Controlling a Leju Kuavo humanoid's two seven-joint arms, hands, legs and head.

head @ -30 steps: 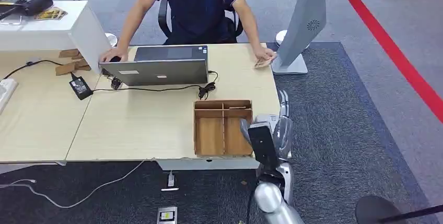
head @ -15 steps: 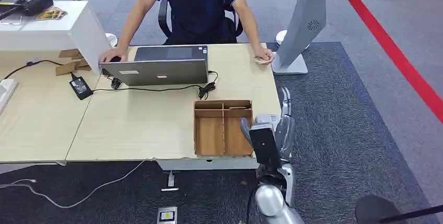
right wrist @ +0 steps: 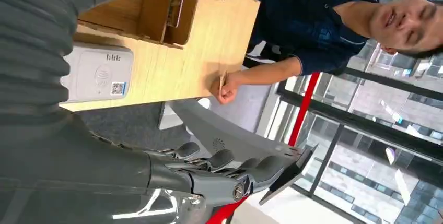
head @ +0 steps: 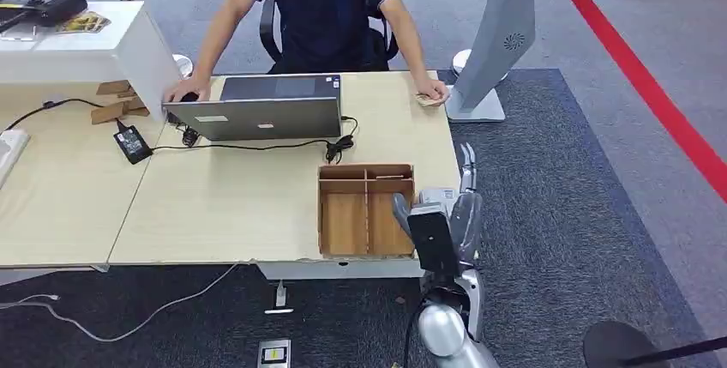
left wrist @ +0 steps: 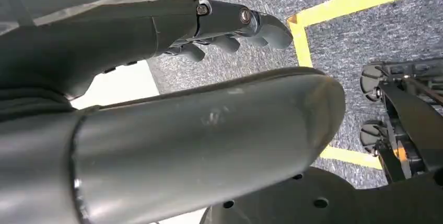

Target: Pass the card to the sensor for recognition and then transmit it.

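A person seated across the desk pinches a small tan card (head: 424, 99) against the desk's far right corner; in the right wrist view the card (right wrist: 223, 81) stands on edge in their fingers. The white sensor box (right wrist: 97, 72) lies at the desk's near right corner, just to the right of the wooden tray, mostly covered by my hand in the head view. My right hand (head: 459, 209) hovers over that corner, fingers (right wrist: 224, 164) spread and holding nothing. My left hand (left wrist: 172, 25) hangs over the carpet, fingers loosely apart, with nothing in it.
A wooden compartment tray (head: 364, 209) sits at the near desk edge just left of my right hand. An open laptop (head: 257, 111) with cables and a charger (head: 132, 142) lies further back. A grey kiosk stand (head: 497, 42) rises beyond the desk's right corner.
The person's hand has drawn the card slightly back on the desk corner. My right hand has barely shifted over the sensor.
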